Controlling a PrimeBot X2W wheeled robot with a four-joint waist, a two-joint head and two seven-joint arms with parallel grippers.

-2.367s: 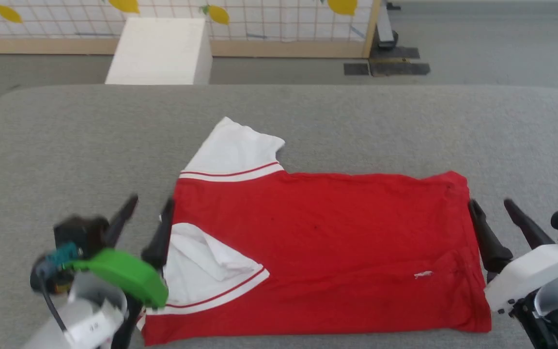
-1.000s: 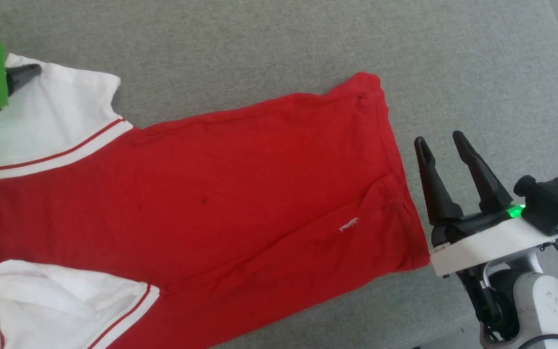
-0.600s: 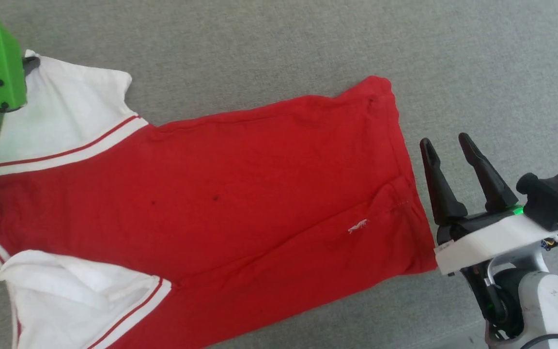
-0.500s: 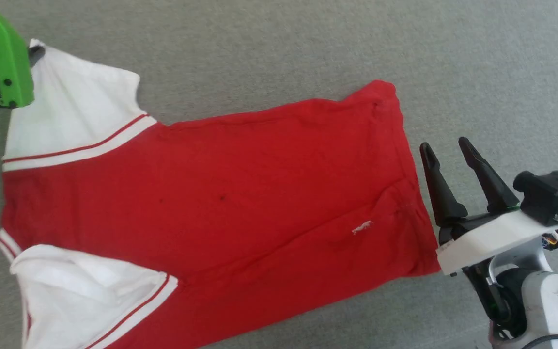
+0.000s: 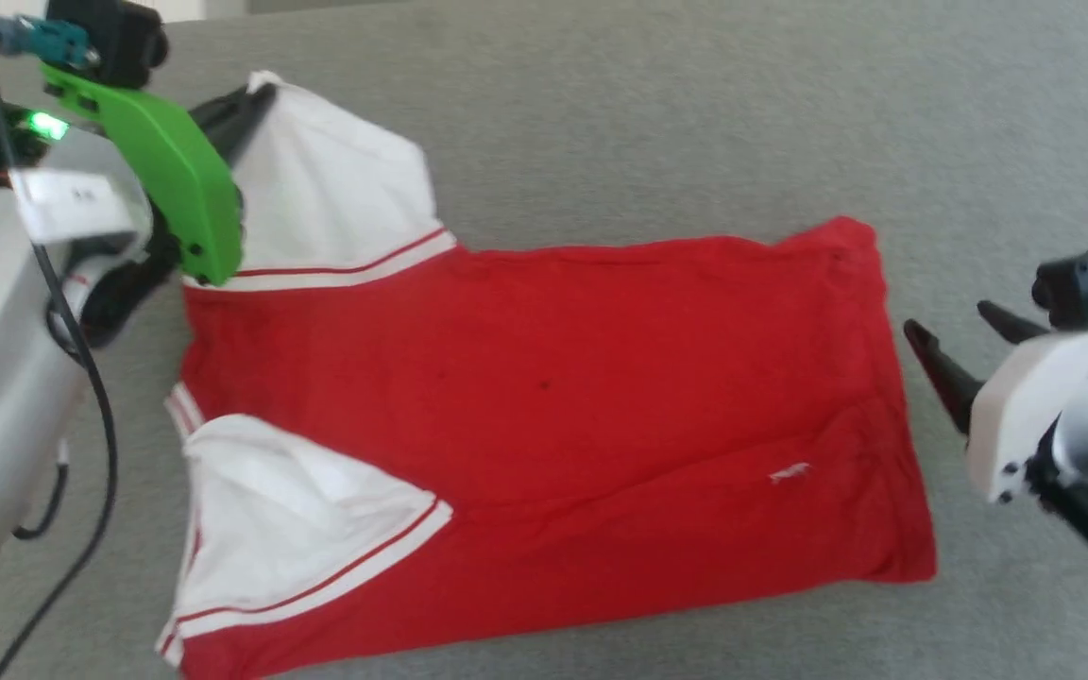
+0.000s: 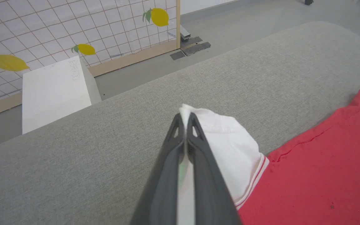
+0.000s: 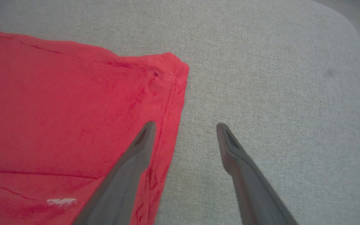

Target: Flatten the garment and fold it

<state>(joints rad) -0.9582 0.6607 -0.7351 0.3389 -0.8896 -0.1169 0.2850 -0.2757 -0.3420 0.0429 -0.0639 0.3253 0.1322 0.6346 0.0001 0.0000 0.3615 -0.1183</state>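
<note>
- Pinching the tip of the far white sleeve (image 6: 227, 140), your left claw (image 6: 184, 118) is clamped tight on the garment (image 5: 544, 378).
- Your right claw (image 7: 185, 125) stands wide and empty just beside the red hem; in its wrist view one finger overlaps the hem edge.
- The garment lies spread on the grey padded surface (image 5: 648, 113), sleeves toward the left claw.
- A small white mark (image 5: 788, 474) near the hem and a label (image 5: 72, 194) on your left arm are too blurred to read.
</note>
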